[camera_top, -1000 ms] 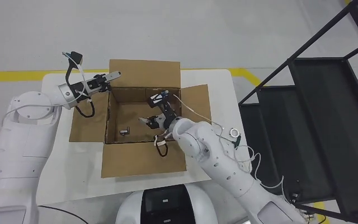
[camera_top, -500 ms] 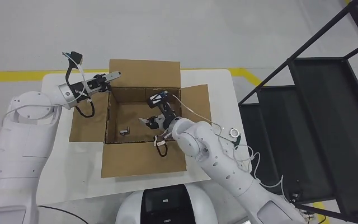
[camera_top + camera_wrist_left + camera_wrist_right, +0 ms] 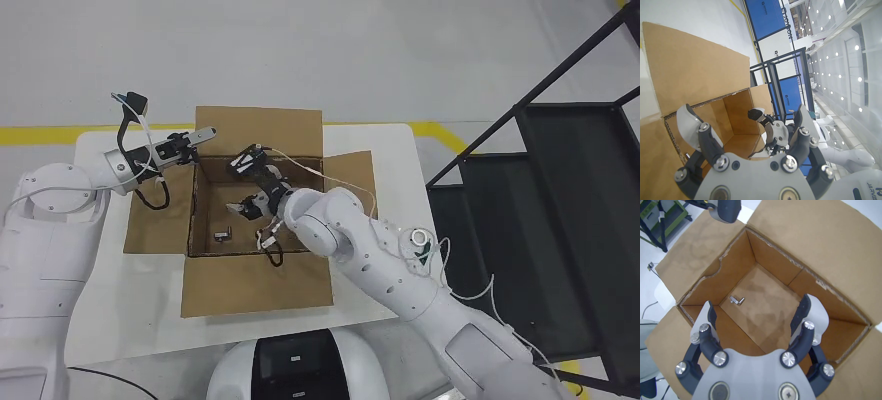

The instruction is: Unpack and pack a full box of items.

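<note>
The brown cardboard box [image 3: 260, 130] stands open on the white table [image 3: 390, 140], all four flaps folded outward. On its bare floor lies one small silver metal piece [image 3: 737, 300], close to the corner on my left arm's side. It looks like a short bracket with a pin, but it is too small for me to tell what it is. My right gripper [image 3: 758, 306] hangs over the box's opening, pointing mostly sideways to the left and slanting down, its jaws spread wide with nothing between them; the metal piece sits well apart from its fingertips. My left gripper [image 3: 743, 113] hovers by the box's far corner, where the left flap meets the back flap, and its jaws too stand wide and empty. From the top view my right arm covers part of the box's interior toward the right and near walls, so I cannot say what that stretch of floor holds. In the left wrist view part of the box floor shows past the rim.
</note>
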You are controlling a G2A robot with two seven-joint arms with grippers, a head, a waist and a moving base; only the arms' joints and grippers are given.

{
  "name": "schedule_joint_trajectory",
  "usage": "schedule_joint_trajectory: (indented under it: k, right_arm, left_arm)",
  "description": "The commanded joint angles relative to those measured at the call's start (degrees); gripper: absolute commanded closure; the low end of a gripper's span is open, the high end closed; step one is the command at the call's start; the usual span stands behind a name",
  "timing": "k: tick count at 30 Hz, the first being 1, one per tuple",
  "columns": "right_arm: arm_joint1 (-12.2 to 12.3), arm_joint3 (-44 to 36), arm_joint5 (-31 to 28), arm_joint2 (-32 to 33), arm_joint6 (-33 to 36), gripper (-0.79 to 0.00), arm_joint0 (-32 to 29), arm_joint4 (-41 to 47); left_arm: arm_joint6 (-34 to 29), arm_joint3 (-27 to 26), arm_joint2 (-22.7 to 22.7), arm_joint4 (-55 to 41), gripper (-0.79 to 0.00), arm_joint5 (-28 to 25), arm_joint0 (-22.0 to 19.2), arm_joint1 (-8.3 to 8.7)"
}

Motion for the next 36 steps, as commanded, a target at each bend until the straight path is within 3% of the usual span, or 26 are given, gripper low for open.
schedule_joint_trajectory:
  k: [1,6,17,26,29,36]
  right_arm:
    - [-1.28,4.9,-0.66,-3.52,1.39,-0.785,4.03,-0.62]
    - [-2.67,10.72,-0.43,-6.23,0.5,-0.785,4.97,-0.43]
    - [-9.53,28.76,-5.15,-13.2,-5.79,-0.785,10.36,9.62]
    - [-11.54,34.75,-8.79,-13.56,-8.43,-0.785,11.85,11.12]
    - [-12.15,35.06,-9.37,-12.07,-8.29,-0.785,14.77,12.65]
    - [-12.66,36.62,-14.02,-10.55,-7.78,-0.785,16.53,14.51]
  left_arm:
    - [0.0,0.0,0.0,0.0,-0.785,0.0,0.0,0.0]
    - [0.0,0.0,0.0,0.0,-0.785,0.0,0.0,0.0]
    - [0.0,0.0,0.0,0.0,-0.785,0.0,0.0,0.0]
    - [0.0,0.0,0.0,0.0,-0.785,0.0,0.0,0.0]
    - [3.92,0.66,-1.44,4.69,-0.785,1.71,-1.0,0.43]
    - [8.73,-1.5,-5.89,7.75,-0.785,3.46,2.0,1.55]
